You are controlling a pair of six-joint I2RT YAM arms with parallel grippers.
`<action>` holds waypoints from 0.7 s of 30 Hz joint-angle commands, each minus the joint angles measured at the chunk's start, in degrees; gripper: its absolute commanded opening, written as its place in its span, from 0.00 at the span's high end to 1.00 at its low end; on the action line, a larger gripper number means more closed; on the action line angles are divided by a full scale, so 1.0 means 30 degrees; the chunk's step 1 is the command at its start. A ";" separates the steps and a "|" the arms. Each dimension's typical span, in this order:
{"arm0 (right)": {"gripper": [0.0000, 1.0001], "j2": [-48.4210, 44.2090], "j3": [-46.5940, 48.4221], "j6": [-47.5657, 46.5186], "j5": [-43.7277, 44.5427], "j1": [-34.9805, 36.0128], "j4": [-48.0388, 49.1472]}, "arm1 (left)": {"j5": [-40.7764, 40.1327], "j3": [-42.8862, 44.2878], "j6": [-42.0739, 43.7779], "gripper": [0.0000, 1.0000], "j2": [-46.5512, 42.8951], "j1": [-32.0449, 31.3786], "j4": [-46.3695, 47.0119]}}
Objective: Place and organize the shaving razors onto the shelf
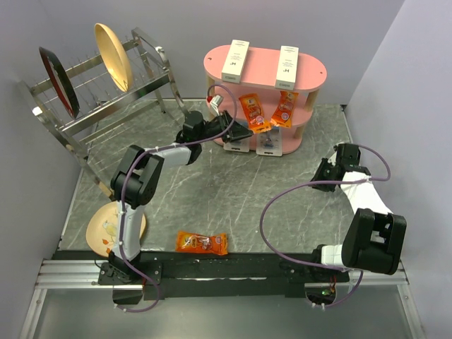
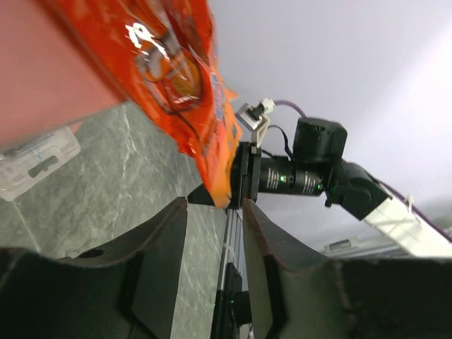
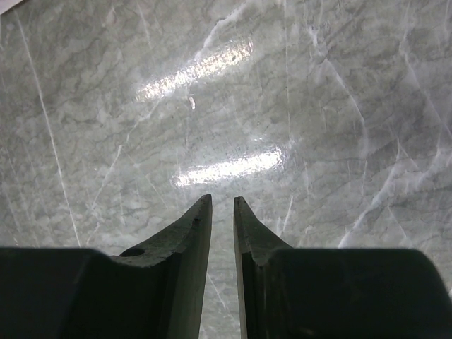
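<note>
Two shaving razors [image 1: 270,145] at the shelf [image 1: 314,74] base, one partly behind left gripper [image 1: 244,132].

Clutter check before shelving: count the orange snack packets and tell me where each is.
3. On the middle tier of the shelf, a left orange snack packet and a right one; a third lies on the table near its front edge. Others may be hidden.

Grey marble table [image 1: 233,205], as I see it from the top camera.
On it stand the pink shelf [image 1: 261,67] at the back and the wire dish rack [image 1: 85,116] back left. A plate [image 1: 99,233] and an orange snack packet [image 1: 201,243] lie near the front edge, and two razor packs [image 1: 239,146] are at the shelf's foot.
</note>
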 commanded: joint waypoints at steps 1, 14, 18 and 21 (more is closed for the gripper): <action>0.73 -0.0390 0.0042 0.0023 0.0153 -0.0122 0.0480 | -0.1219 0.0635 -0.0578 0.55 0.0116 0.0093 0.0696; 0.73 0.0079 0.0335 -0.0036 0.0212 -0.0122 0.0685 | -0.1836 0.1426 -0.1399 0.61 0.0936 -0.0287 0.0902; 0.73 0.0050 0.0218 -0.0007 0.0270 -0.0122 0.0743 | -0.1690 0.1718 -0.1458 0.71 0.1082 -0.0287 0.0990; 0.73 -0.0008 0.0159 -0.0036 0.0300 -0.0122 0.0715 | -0.1485 0.1924 -0.1108 0.85 0.0908 -0.0229 0.1048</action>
